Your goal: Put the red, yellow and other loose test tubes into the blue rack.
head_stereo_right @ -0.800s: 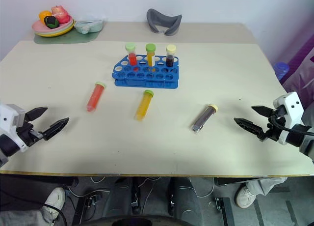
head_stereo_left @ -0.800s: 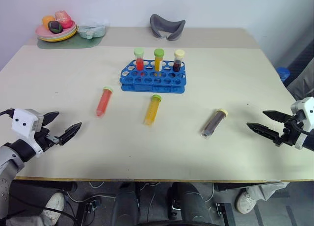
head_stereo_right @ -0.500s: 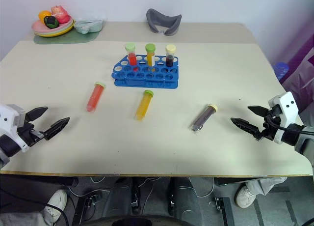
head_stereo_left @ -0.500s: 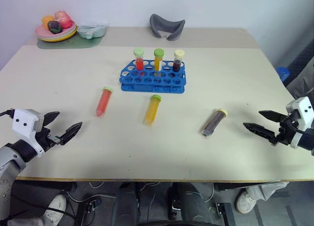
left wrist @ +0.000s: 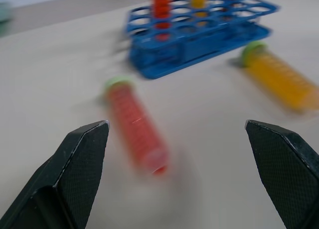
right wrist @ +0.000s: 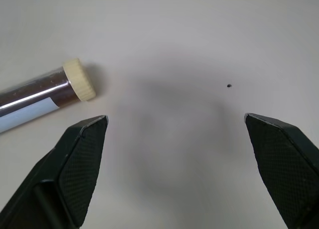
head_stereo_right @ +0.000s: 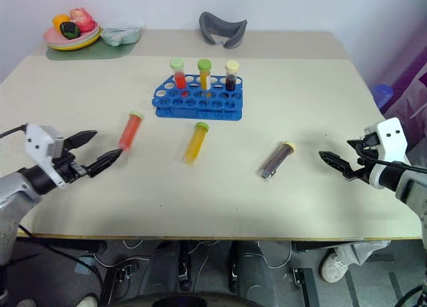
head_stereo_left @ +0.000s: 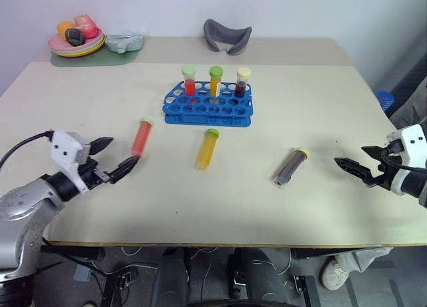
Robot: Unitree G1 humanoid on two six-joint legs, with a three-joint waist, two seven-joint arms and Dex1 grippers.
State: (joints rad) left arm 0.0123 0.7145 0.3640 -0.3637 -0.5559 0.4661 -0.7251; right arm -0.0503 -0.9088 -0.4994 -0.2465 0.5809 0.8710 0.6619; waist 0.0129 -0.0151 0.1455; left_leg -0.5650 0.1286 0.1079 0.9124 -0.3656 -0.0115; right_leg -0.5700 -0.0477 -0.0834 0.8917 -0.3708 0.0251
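Note:
The blue rack (head_stereo_left: 208,105) stands mid-table with a red, a yellow and a dark tube upright in its back row. Three loose tubes lie in front of it: a red tube (head_stereo_left: 141,137) on the left, a yellow tube (head_stereo_left: 207,149) in the middle and a dark tube (head_stereo_left: 291,167) on the right. My left gripper (head_stereo_left: 124,151) is open just short of the red tube's (left wrist: 135,127) bottom end, holding nothing. My right gripper (head_stereo_left: 349,155) is open and empty, to the right of the dark tube (right wrist: 40,97) and apart from it.
A plate of toy fruit (head_stereo_left: 77,47) on a green mat and a small pale container (head_stereo_left: 125,41) sit at the back left. A grey curved object (head_stereo_left: 227,35) lies at the back centre. The table's front edge (head_stereo_left: 213,244) runs well nearer to me than both grippers.
My left gripper has swung forward and to the right, up to the red tube. The right gripper has stayed almost in place. Both remain open.

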